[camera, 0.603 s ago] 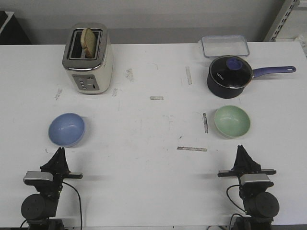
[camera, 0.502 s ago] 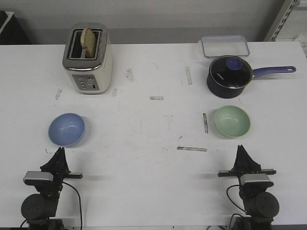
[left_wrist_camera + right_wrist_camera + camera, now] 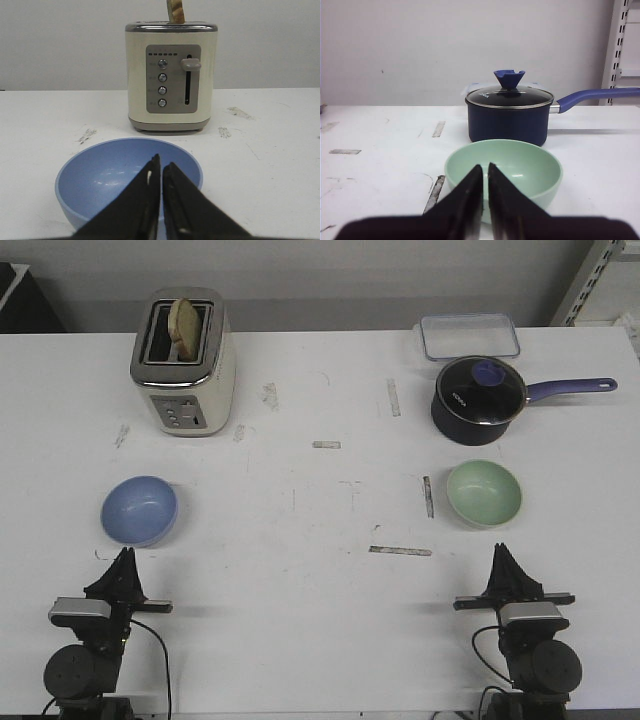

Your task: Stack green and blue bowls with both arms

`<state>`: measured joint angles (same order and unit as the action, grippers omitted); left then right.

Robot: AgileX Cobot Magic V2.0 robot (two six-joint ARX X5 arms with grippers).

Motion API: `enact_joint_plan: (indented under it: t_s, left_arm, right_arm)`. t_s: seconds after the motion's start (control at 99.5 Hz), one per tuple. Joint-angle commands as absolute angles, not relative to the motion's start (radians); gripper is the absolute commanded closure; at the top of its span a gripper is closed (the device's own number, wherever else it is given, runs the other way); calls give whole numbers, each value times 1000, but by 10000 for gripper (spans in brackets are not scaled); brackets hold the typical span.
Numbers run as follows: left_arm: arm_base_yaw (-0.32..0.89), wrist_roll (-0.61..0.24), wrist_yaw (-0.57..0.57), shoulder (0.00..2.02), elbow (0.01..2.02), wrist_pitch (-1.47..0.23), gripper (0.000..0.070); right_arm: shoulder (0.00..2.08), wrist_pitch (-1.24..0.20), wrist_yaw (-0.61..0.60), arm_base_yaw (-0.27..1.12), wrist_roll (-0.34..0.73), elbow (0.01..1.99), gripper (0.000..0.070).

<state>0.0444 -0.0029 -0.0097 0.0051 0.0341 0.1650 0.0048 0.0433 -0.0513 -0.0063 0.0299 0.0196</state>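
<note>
Front view: nothing was stacked yet; this read as the start, before any reach. Blue bowl sat at 9 o'clock on the table, green bowl at 3 o'clock, well apart. Left gripper was parked low at 7 o'clock, pointing at the blue bowl just beyond its tip; right gripper at 5 o'clock, aimed likewise at the green bowl. Neither touched a bowl. Toaster at 11, saucepan at 2.

Left wrist view: jaws were closed to a thin slit, holding nothing; the blue bowl lay just ahead, toaster behind it.

Right wrist view: jaws likewise nearly together, empty; green bowl just ahead, saucepan behind.

Judgement: next, one claw must open, advance and pinch a rim, then carry that bowl across into the other.
</note>
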Motion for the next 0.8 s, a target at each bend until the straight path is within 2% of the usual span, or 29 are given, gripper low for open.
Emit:
enact_joint_plan:
  t_s: [0.0, 0.191, 0.392, 0.673, 0.794]
  left_arm:
    - [46, -12, -11, 3, 12, 180, 699]
    - [46, -12, -11, 3, 12, 180, 699]
    - [46, -12, -11, 3, 12, 180, 699]
    - [46, -12, -11, 3, 12, 180, 698]
    - [46, -12, -11, 3, 12, 180, 699]
  right_arm:
    - [21, 25, -47, -3, 21, 61, 693]
    - [135, -72, 1, -3, -5, 220, 693]
    - [355, -167, 54, -3, -4, 418, 693]
    - [692, -262, 52, -3, 3, 657, 693]
    - [818, -305, -2, -3, 4, 744, 693]
